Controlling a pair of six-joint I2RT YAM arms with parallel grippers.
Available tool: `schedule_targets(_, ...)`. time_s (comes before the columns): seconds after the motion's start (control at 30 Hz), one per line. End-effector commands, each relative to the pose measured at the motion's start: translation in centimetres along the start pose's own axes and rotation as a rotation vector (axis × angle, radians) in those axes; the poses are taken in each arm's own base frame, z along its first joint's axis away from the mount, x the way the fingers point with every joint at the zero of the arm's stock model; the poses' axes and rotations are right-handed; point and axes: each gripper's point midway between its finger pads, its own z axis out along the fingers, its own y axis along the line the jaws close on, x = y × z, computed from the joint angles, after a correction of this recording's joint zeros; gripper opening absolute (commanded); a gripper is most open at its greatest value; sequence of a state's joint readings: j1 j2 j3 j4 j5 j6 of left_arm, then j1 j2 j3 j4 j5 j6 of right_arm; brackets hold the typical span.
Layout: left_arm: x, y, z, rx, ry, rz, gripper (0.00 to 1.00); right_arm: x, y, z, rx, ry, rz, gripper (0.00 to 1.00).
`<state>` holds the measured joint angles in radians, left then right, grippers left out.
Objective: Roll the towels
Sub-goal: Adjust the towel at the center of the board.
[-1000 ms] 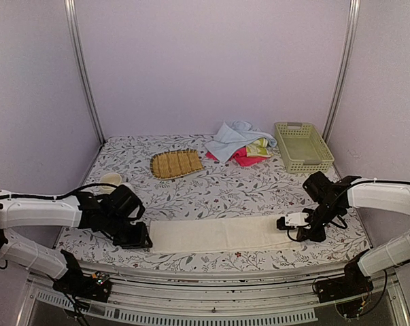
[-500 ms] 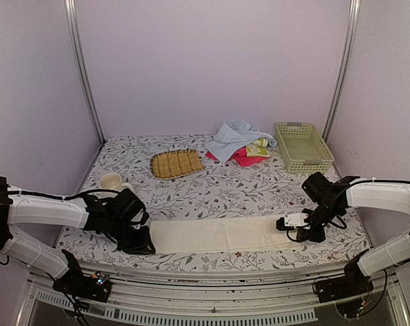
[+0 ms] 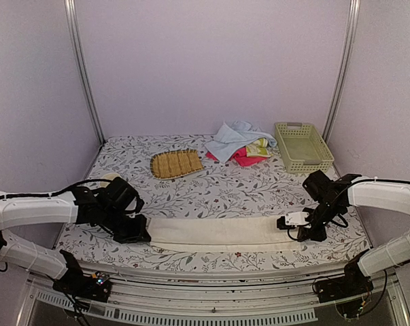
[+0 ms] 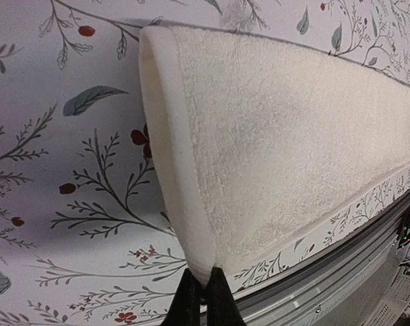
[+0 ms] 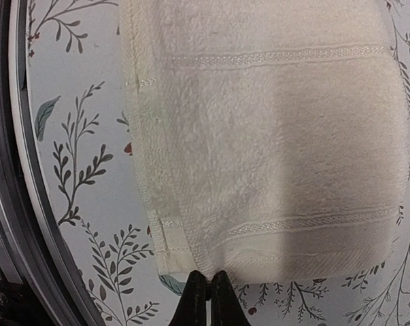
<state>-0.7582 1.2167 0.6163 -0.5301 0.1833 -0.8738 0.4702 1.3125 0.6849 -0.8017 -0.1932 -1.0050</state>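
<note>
The long cream-white towel lies stretched flat along the near edge of the table. My left gripper is shut on its left end, pinching the near corner of the towel between the fingertips. My right gripper is shut on its right end, its fingertips nipping the hem of the towel. A heap of the light blue towel, the pink towel and the pale yellow-green towel lies at the back.
A tan woven slatted mat lies at the back centre. A pale green lattice basket stands at the back right. A cream cup peeks from behind my left arm. The metal table rim runs close beside the towel.
My left gripper has moved slightly away from the near edge with the towel's left end, drawing the towel straighter. My right gripper has held still.
</note>
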Motion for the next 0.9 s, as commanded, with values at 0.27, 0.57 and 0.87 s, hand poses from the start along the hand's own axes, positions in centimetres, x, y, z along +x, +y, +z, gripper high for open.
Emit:
schedule_targets(0.27, 0.7, 2.0, 0.4, -0.043, 0.026, -0.001, 0.00, -0.7, 2.5, -2.1, -0.073, -0.015, -0.022, 0.04)
schedule_targets(0.57, 1.1, 2.3, 0.8, -0.057, 0.062, 0.017, 0.14, 1.2, 4.4, 0.1, -0.152, 0.057, -0.029, 0.32)
schedule_targets(0.87, -3.6, -0.1, -2.1, -0.070, -0.101, 0.079, 0.26, -5.8, 0.6, -4.8, -0.100, -0.193, 0.009, 0.36)
